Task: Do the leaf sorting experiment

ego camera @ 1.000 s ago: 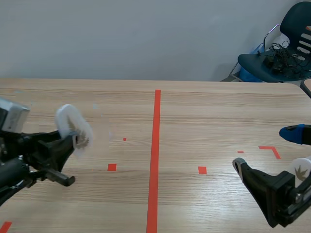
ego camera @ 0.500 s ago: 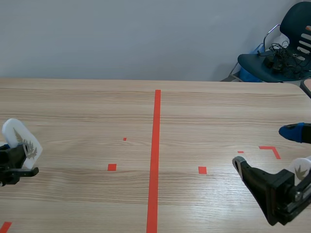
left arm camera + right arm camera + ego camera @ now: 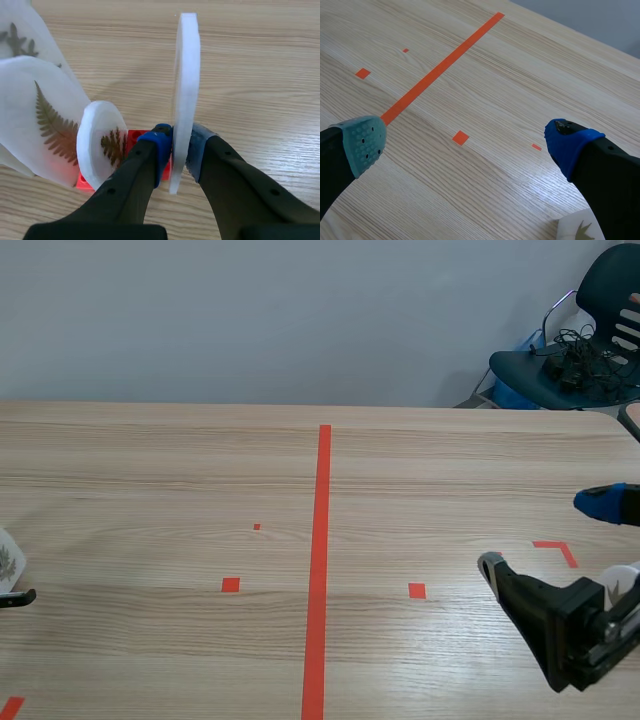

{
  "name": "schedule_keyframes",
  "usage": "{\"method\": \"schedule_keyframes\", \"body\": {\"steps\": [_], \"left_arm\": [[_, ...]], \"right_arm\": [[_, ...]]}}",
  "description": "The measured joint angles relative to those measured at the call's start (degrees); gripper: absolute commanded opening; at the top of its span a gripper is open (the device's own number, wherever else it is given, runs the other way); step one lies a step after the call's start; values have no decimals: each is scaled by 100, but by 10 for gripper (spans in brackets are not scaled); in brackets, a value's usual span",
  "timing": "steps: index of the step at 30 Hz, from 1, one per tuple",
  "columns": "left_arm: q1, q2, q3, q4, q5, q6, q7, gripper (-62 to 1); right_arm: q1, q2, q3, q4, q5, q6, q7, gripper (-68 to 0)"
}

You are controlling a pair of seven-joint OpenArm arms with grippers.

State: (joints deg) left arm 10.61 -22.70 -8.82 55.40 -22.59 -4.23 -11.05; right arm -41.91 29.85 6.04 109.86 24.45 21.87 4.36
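My left gripper (image 3: 180,145) is shut on a white round disc (image 3: 185,85), held upright and seen edge-on. Just beside it a red rack (image 3: 134,141) on the table holds standing discs with pressed fern leaves: a small one (image 3: 102,145), a larger one (image 3: 42,125) and another behind (image 3: 20,35). In the scene view only part of the held disc's leaf-printed face and a black gripper tip show at the far left. My right gripper (image 3: 465,145) stands open above bare wood, also seen low at the right (image 3: 548,537). A white leaf disc (image 3: 581,229) lies under its blue finger.
An orange-red tape line (image 3: 320,560) runs down the middle of the wooden table (image 3: 420,480), with small tape squares beside it. A dark chair (image 3: 570,360) with cables stands beyond the far right corner.
The left arm has carried its white disc leftward, from mid-left of the table to almost out of the scene view. The right gripper has barely moved.
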Motion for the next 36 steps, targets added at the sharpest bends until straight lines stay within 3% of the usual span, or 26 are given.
{"method": "schedule_keyframes", "body": {"steps": [4,9,13,17,23,25,27,30,36], "left_arm": [[2,-20,0,15,0,-9,-20,-425],[2,-44,2,33,2,-48,-20,-230],[72,-101,2,251,0,-247,4,-203],[396,-308,0,1215,-2,-306,184,-194],[868,-566,-260,3285,-9,-330,529,-57],[992,-605,-402,3941,-177,-332,673,7],[1106,-608,-468,4511,-444,-348,876,14],[1340,-605,-466,5062,-772,-894,1021,14],[1987,-601,-459,5383,-962,-1867,1447,14]], "right_arm": [[17,0,0,0,0,-2,-52,4],[17,0,0,0,0,-2,-55,4],[17,0,0,0,0,-2,-59,4],[17,0,0,0,0,-2,-59,4],[17,0,0,0,0,-2,-61,4],[17,0,0,0,0,-2,-59,4],[17,0,0,0,0,-2,-61,4],[17,0,0,0,-2,-2,-61,4],[17,0,0,0,0,-2,-59,4]]}}
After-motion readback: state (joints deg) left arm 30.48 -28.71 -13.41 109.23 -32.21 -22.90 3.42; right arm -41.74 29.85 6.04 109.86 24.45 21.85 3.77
